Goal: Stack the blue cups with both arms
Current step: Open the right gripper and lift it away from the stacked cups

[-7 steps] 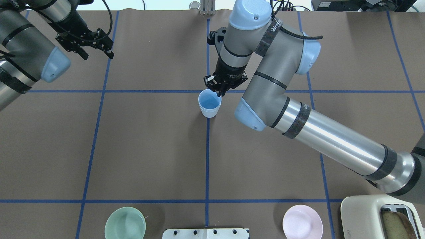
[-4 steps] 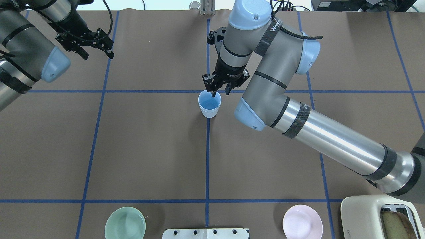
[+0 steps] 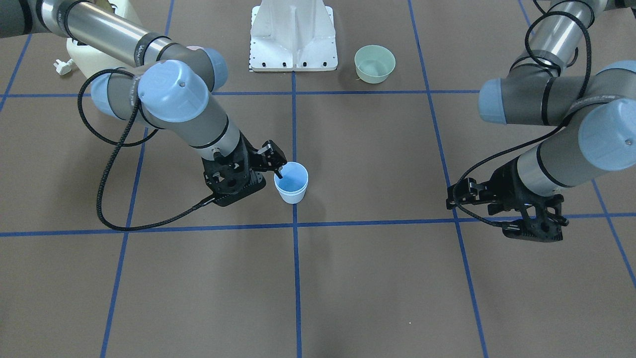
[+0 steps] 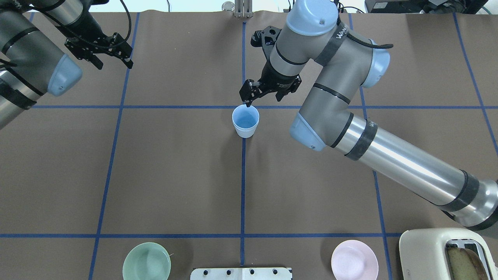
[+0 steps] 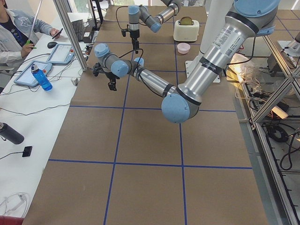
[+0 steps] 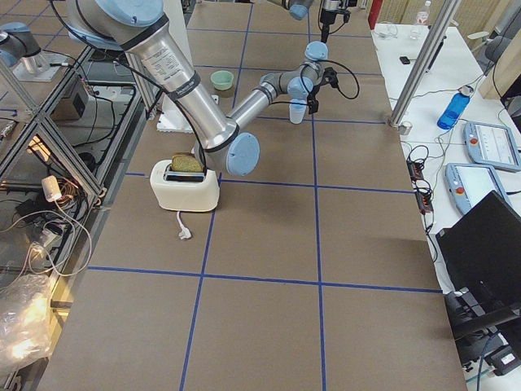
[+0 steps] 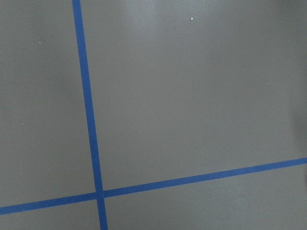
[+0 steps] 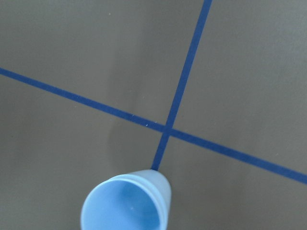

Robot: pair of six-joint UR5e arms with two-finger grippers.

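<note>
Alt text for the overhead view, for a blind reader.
A blue cup stands upright at centre, the right end effector open just beyond its rim. The left end effector hangs open, far left. A green bowl and pink bowl sit along the bottom.

Blue cups [image 8: 127,203]: we see them cut off by the right wrist view's bottom edge. Green bowl [image 4: 146,262], pink bowl [image 4: 354,261], toaster [image 4: 424,256]: we find each cropped by the overhead view's edge.
</note>
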